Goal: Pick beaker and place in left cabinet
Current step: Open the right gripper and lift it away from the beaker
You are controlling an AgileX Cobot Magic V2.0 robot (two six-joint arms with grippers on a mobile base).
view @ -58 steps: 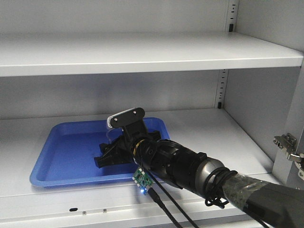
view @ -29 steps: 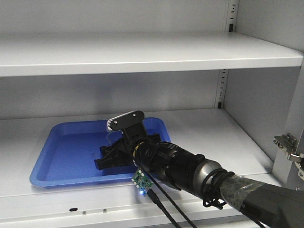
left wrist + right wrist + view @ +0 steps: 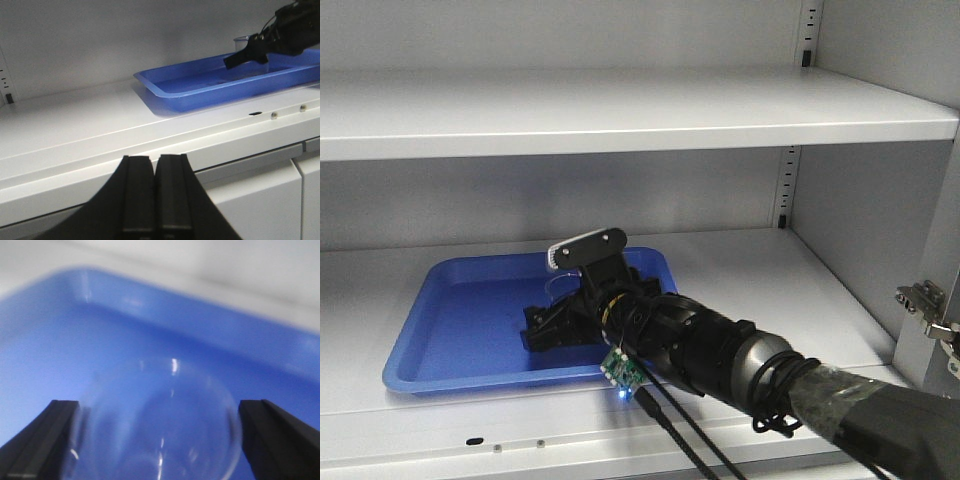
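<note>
The left cabinet (image 3: 880, 190) is light grey metal with wide flat shelves. Its upper shelf (image 3: 620, 110) runs the full width and carries nothing visible. On the lower shelf (image 3: 760, 270) sits a blue tray (image 3: 450, 330), shallow with a raised rim, placed towards the left and near the front edge; the shelf to its right is bare grey metal. A slotted upright strip (image 3: 786, 185) runs up the back corner on the right. Along the front lip of the lower shelf, below the tray, there is a small dark slot (image 3: 474, 440) and two little round fasteners (image 3: 518, 446). A silver door hinge (image 3: 928, 306) is fixed at the cabinet's right edge.
</note>
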